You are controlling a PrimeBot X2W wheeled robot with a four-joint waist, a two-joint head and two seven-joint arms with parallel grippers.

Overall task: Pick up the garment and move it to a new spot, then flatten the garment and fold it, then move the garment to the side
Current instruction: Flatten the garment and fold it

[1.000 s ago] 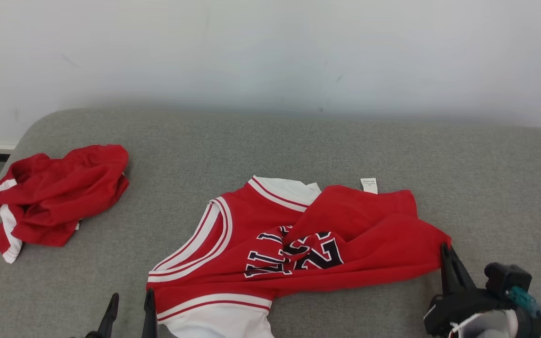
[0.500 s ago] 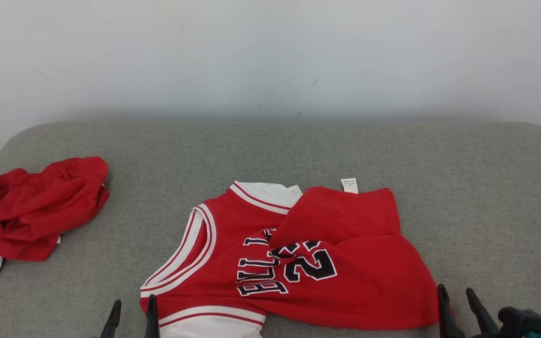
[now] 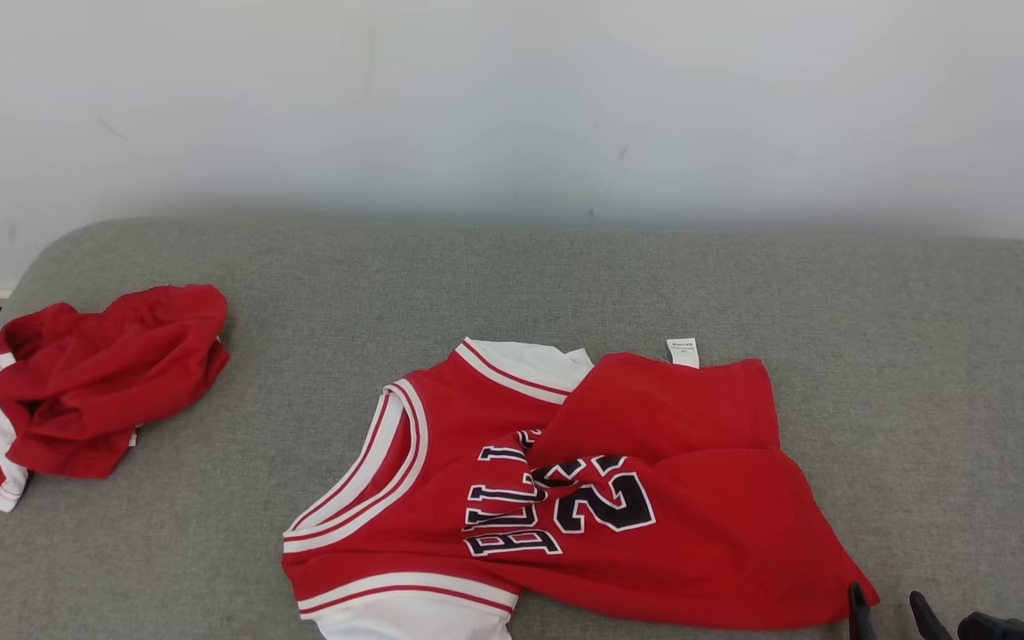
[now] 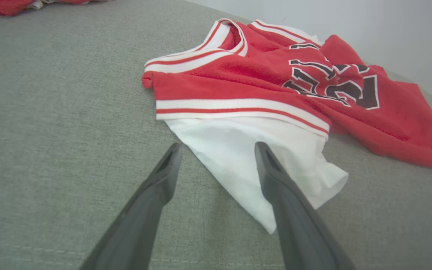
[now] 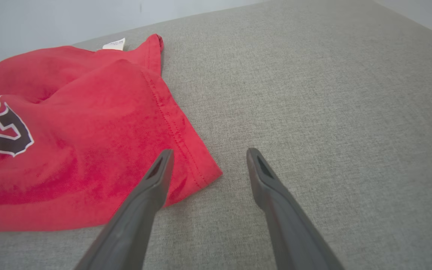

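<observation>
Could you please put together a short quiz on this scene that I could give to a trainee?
1. True or false: the right gripper is shut on the jersey.
2. Which part of the jersey lies nearest the left gripper? A) the white cloth B) the black number C) the small label
3. In the head view, on which side of the grey cushion does the crumpled red garment lie?
Key: 1 false: its jaws stand open, beside the red hem corner. 2 A. 3 the left, apart from the jersey.
</observation>
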